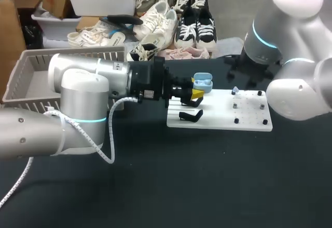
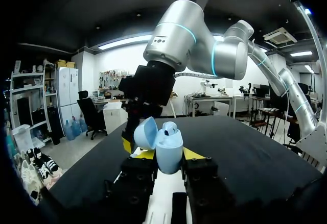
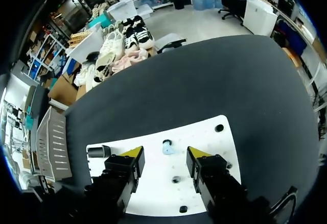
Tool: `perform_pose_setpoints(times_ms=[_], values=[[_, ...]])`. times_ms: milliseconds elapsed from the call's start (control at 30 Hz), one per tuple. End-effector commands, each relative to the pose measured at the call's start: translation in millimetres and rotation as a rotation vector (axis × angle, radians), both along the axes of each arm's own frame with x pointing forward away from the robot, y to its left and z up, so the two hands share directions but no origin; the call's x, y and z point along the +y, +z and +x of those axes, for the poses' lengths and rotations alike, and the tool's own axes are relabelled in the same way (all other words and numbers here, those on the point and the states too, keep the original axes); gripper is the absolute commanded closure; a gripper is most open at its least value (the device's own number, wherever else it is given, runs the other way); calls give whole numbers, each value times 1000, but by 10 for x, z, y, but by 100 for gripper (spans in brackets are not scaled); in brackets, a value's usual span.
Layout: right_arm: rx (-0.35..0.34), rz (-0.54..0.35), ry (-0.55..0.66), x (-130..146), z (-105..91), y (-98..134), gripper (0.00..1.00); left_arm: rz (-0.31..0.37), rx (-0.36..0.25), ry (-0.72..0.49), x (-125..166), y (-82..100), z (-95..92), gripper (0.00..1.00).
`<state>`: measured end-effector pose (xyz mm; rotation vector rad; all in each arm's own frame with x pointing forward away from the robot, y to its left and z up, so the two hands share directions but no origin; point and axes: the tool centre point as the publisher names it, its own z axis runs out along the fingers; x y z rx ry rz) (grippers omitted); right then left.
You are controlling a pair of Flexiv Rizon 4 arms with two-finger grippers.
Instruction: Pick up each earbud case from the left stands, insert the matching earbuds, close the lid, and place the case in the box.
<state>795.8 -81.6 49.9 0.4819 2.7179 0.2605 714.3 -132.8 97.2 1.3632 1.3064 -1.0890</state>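
A: Left claw (image 2: pixel 168 156) first. What has it got?

B: It's clamped on the earbud case (image 2: pixel 170 148), one yellow tip on each side. The case stands upright with its lid (image 2: pixel 144 133) swung open, and one earbud (image 2: pixel 170 128) already sits in the mouth.

A: Where is that, seen from above?

B: Over the left end of the white board (image 1: pixel 249 121), above a black stand (image 1: pixel 191 115). The case is held clear of the surface.

A: And the right claw (image 3: pixel 163 158)?

B: Half open with nothing in it, hanging over the board and pointing down. A small blue loose earbud (image 3: pixel 167 147) sits on the board just ahead of it, in line with the gap between the two tips.

A: So which arm fetches that one?

B: The right, I'd say. It is nearly on top of the earbud, while the left is busy with the case. The earbud is too small for me to tell which way it lies, so a straight descent looks safest. The case mouth is a short way toward the left arm from there.

A: And the box (image 1: pixel 31 77)?

B: Far left, behind the left arm, well apart from the case.
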Motion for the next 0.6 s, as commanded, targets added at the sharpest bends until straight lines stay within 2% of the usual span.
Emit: perform_pose_setpoints(times_ms=[33, 333, 400, 600], values=[[-17, 15, -17, -14, -59, -46, 48, -2, -2, 3, 1, -4, -12, 100], [-19, 37, -35, 25, -64, -100, 49, -2, -2, 3, 1, -4, -12, 100], [-6, 0, -67, 47, -67, -112, 50, -2, -2, 3, 1, -4, -12, 100], [1, 38, -95, 57, -77, -139, 51, -2, -2, 3, 1, -4, -12, 100]])
